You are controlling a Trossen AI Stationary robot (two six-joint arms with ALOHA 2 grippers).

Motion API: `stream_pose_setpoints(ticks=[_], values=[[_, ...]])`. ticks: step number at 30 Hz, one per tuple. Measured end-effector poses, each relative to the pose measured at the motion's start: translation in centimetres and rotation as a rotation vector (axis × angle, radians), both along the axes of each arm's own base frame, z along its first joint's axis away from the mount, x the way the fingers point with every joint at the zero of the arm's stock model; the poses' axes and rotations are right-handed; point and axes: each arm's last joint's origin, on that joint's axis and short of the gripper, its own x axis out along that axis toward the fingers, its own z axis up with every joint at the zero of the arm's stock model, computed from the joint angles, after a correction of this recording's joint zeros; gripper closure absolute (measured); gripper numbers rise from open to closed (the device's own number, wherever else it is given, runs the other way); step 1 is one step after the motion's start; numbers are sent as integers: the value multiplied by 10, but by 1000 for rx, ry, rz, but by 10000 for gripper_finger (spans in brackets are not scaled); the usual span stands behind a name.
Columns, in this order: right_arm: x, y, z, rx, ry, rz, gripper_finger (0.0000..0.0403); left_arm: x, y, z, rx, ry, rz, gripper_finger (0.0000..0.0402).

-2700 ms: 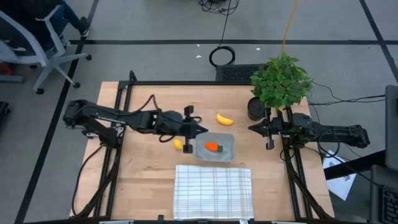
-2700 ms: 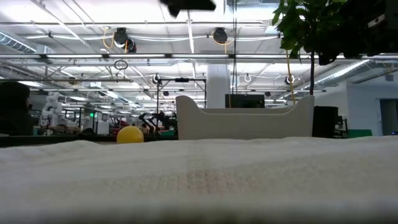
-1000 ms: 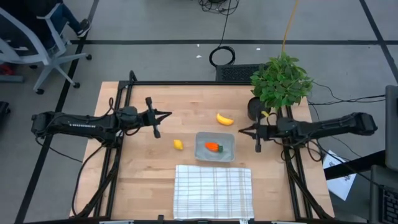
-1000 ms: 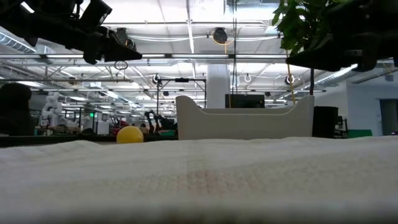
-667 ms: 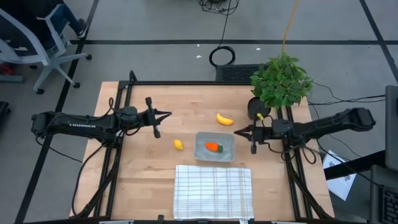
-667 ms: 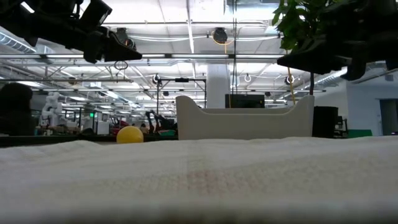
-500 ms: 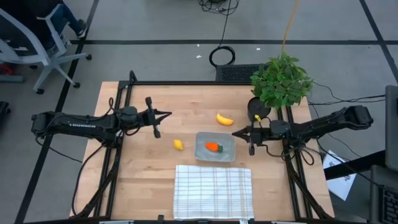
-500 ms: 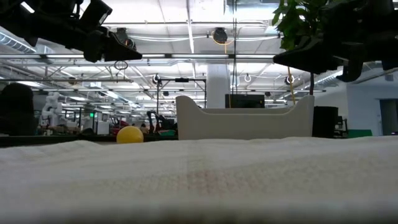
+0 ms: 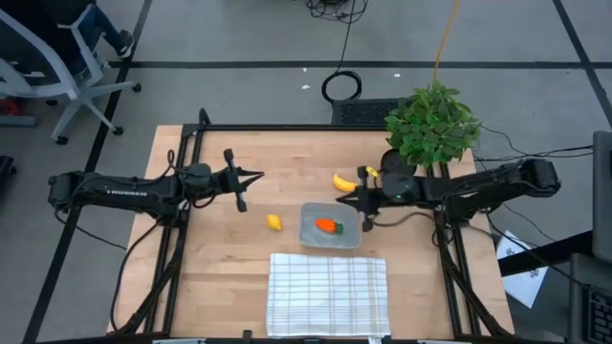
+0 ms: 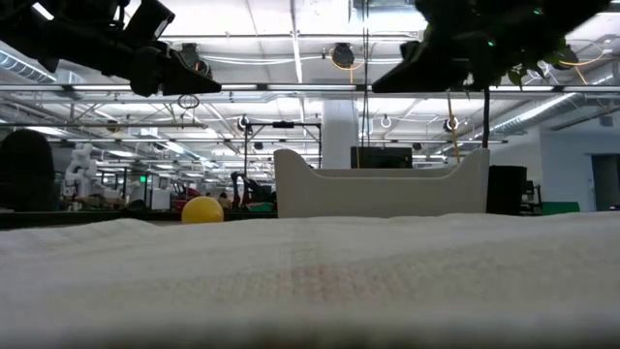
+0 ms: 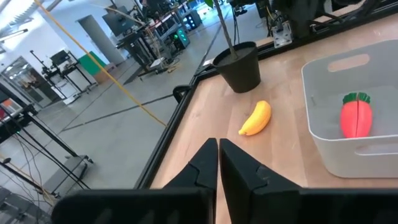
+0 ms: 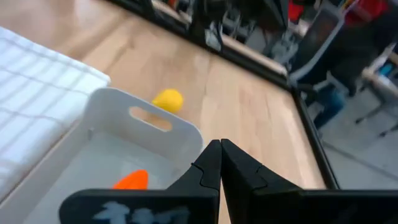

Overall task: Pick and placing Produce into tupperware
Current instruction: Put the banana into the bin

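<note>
The carrot point(image 9: 328, 226) lay inside the container point(image 9: 348, 237), which sat near the middle of the wooden table point(image 9: 220, 268), just beyond the far edge of the checked cloth point(image 9: 328, 294). In the left wrist view the carrot point(image 11: 356, 117) rested on the floor of the container point(image 11: 323, 143) with its green top toward the handled wall. The banana point(image 9: 345, 182) lay on the bare table beyond the container, near the dark pot of the plant point(image 9: 432, 126), and the left wrist view showed the banana point(image 11: 257, 119) lying between that pot point(image 11: 238, 66) and the container, touching neither. The small round yellow fruit point(image 9: 274, 222) sat on the table to the left of the container, apart from it; the low view showed the yellow fruit point(image 10: 202, 209) beside the container point(image 10: 380, 189). The right gripper point(image 9: 346, 201) reached out over the table and hung above the far right corner of the container, close to the banana, its fingers point(image 12: 214, 168) pressed together with nothing between them. The left gripper point(image 9: 251, 178) hung over the left part of the table, well apart from all three pieces, its fingers point(image 11: 217, 165) likewise clenched on nothing.
</note>
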Motion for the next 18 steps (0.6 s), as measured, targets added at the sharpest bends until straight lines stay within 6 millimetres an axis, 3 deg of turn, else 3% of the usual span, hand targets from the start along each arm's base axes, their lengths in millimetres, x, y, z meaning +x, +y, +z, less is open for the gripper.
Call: stream_pose_setpoints(ticks=[5,10,14,18], values=[[21,-13,19,19,79,-56,403,0,0,0,0,0,0,399],[38,-40,35,165,123,-217,403,0,0,0,-9,0,1,391],[49,-63,35,264,136,-339,403,0,0,0,-9,0,1,379],[59,-77,23,326,167,-409,403,0,0,0,-9,-2,1,376]])
